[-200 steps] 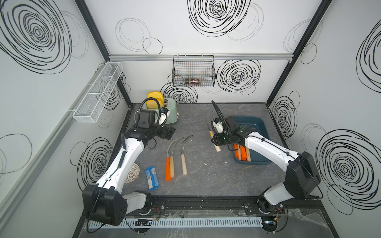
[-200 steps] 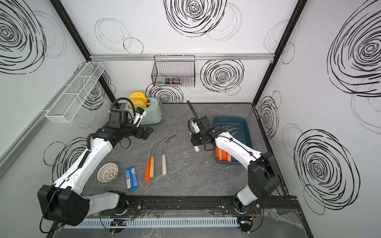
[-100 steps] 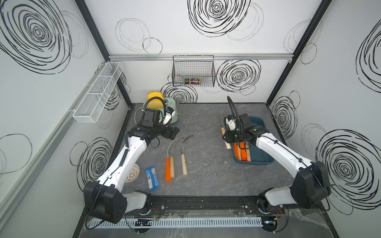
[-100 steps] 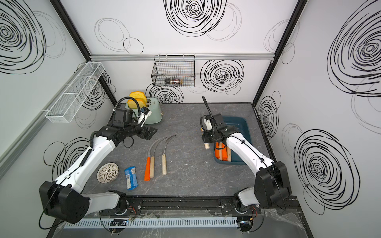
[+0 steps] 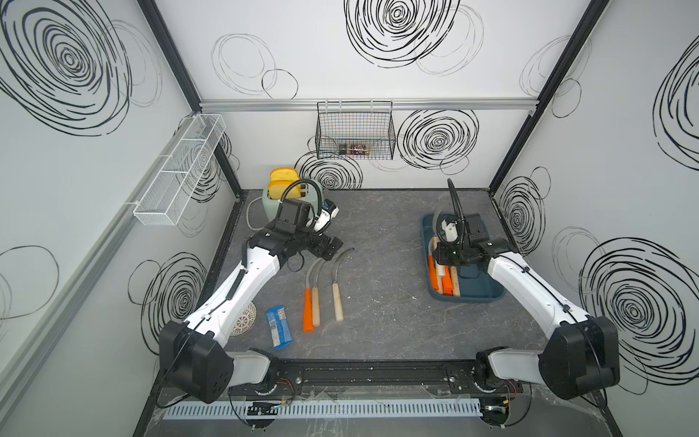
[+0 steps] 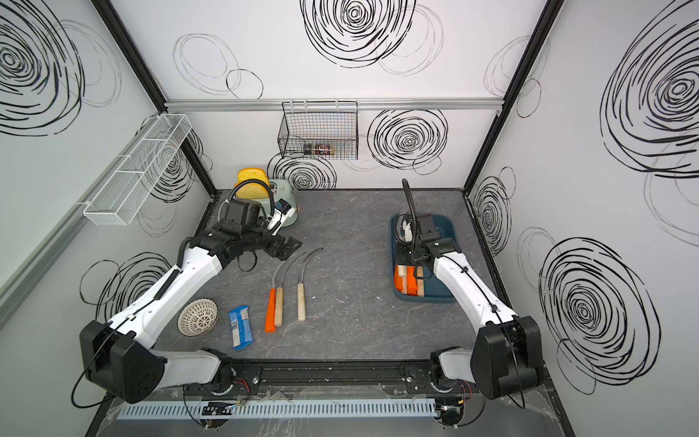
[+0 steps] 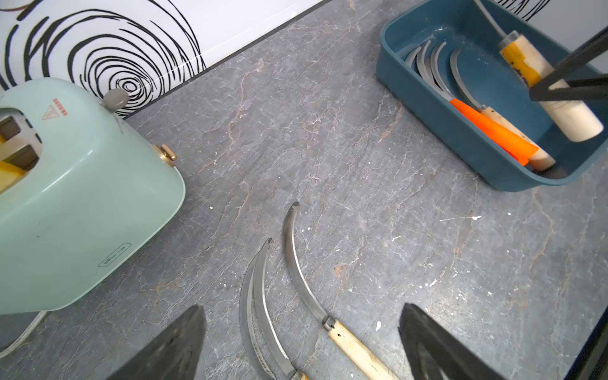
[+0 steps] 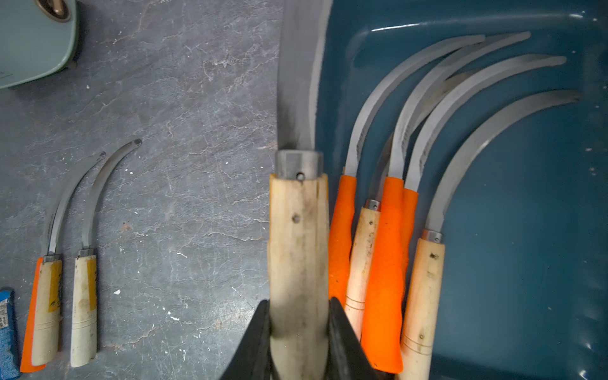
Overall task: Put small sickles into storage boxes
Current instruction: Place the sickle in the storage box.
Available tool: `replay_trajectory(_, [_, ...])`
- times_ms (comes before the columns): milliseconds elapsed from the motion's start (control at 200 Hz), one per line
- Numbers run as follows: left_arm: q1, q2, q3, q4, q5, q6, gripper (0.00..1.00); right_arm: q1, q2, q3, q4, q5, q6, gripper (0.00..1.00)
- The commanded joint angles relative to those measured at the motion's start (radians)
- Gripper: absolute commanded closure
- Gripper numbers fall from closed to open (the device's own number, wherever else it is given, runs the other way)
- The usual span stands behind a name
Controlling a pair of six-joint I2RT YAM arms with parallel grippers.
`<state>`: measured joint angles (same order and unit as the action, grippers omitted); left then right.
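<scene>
Clamping a pale-wood-handled small sickle, the right gripper hangs over the left rim of the dark teal plastic tub; both wrist cams show that grip. The left gripper is spread wide above three loose sickles.

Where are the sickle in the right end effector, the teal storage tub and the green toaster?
held sickle (image 8: 297, 246): right wrist view, on its pale wooden handle.
storage tub (image 5: 478, 289): in a top view, on its bare floor.
toaster (image 7: 82, 204): left wrist view, on its side wall.
</scene>
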<state>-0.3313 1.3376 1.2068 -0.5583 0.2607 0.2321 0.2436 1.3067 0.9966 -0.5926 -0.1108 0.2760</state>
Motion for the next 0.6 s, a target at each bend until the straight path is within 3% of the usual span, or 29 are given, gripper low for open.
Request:
replay_trajectory(0, [-0.019,0.002,0.034,0.025,0.005,0.014,0.04,-0.02,-0.038,-0.014,-0.006,0.015,0.007,1.0])
replay_trajectory(595, [-0.028,-0.044,0.021,0.025,0.025,0.012,0.04,-0.07,0.006,-0.089,0.048,0.009,0.027,1.0])
